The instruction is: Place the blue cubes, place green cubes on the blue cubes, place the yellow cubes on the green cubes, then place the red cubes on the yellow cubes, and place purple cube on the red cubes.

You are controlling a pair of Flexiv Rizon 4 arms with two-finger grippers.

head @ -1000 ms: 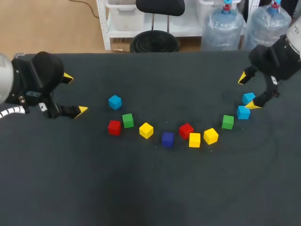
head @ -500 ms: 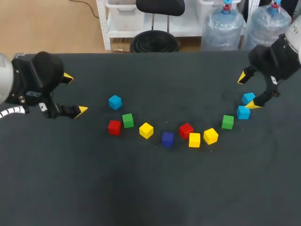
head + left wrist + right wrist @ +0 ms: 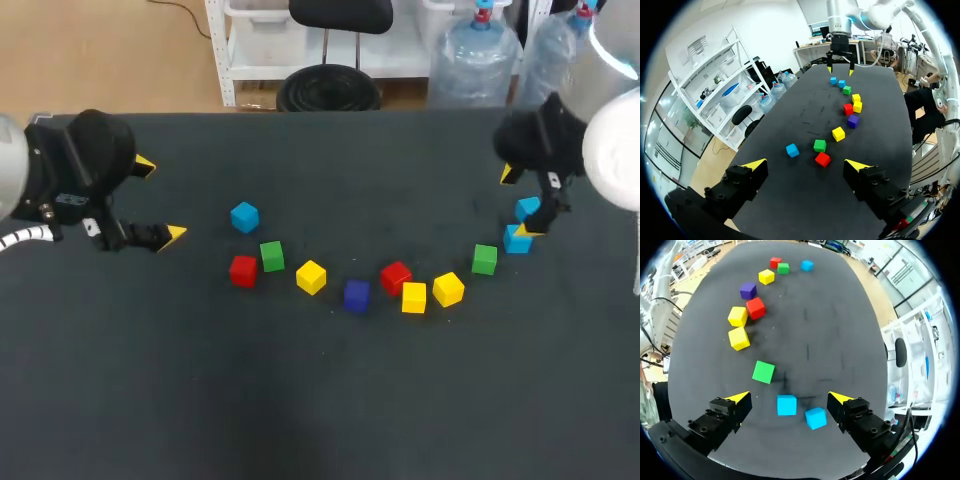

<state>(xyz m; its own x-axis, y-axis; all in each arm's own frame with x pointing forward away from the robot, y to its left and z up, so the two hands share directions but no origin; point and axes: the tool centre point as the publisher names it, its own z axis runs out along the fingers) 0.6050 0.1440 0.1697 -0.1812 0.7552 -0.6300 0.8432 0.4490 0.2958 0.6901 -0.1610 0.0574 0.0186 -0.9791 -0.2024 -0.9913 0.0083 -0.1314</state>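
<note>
No text, number, label or sign can be read in any of the views. The visible faces of the purple cube and the surface of the table show plain colour only.

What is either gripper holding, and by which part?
Nothing. Both open: left gripper clear of the cubes, right gripper above two blue cubes without touching them.
</note>
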